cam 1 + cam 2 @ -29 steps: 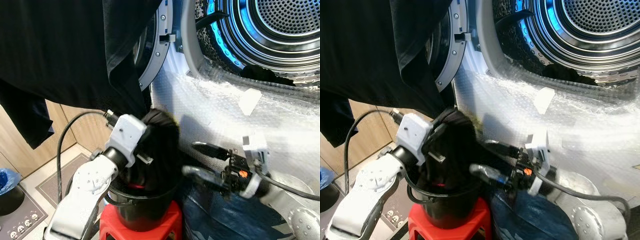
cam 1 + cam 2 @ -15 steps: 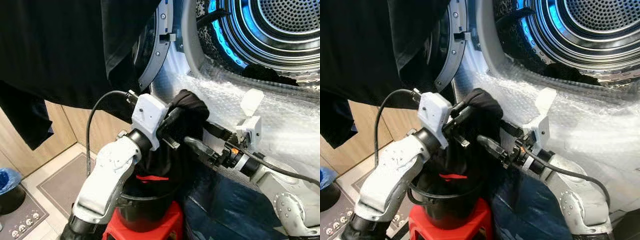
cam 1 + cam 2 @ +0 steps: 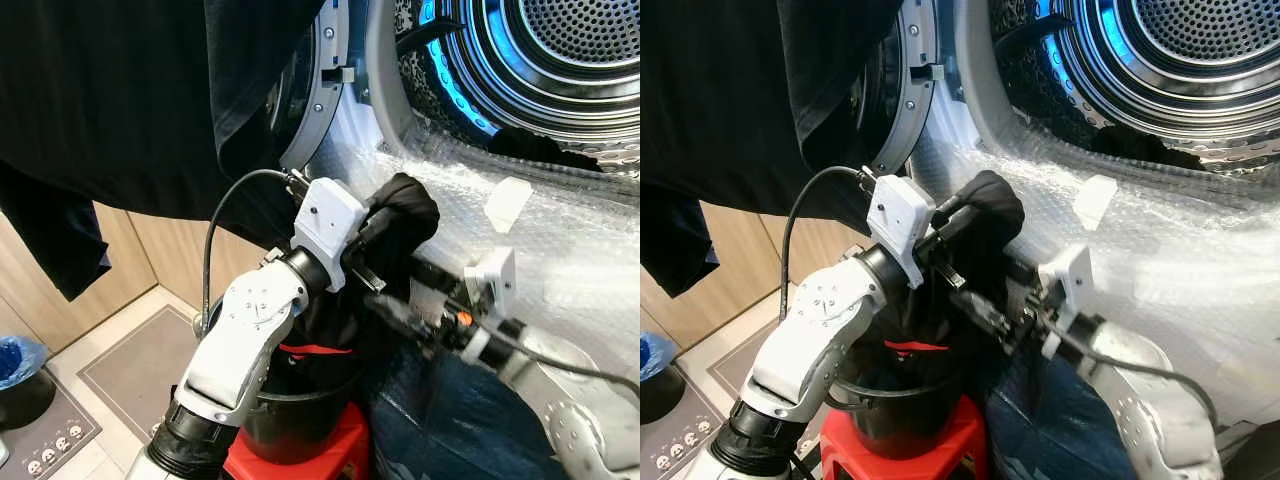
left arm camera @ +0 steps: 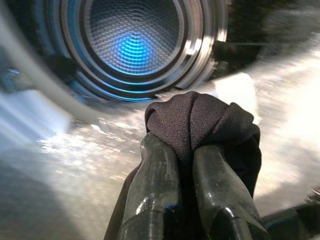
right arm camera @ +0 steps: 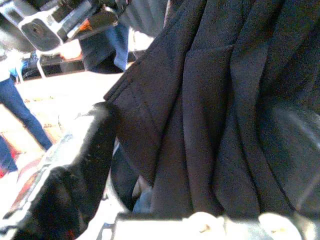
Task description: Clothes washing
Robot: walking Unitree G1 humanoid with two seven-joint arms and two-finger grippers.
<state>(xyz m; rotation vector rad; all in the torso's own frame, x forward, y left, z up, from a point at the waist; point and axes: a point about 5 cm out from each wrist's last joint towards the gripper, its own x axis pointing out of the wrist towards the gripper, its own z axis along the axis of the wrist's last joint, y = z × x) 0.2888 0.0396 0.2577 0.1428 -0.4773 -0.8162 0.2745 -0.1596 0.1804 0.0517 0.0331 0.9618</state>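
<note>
Black garment [image 4: 200,122] bunched between the left gripper's [image 4: 186,165] fingers [image 4: 155,180].

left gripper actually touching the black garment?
Touching. Left wrist view: left gripper has both fingers pinched on a bunched fold of the black garment.

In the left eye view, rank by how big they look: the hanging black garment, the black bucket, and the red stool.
1. Hanging black garment, nearer the camera, so its lead is unsure.
2. Black bucket, partly hidden by the left arm.
3. Red stool, cut off by the frame.
</note>
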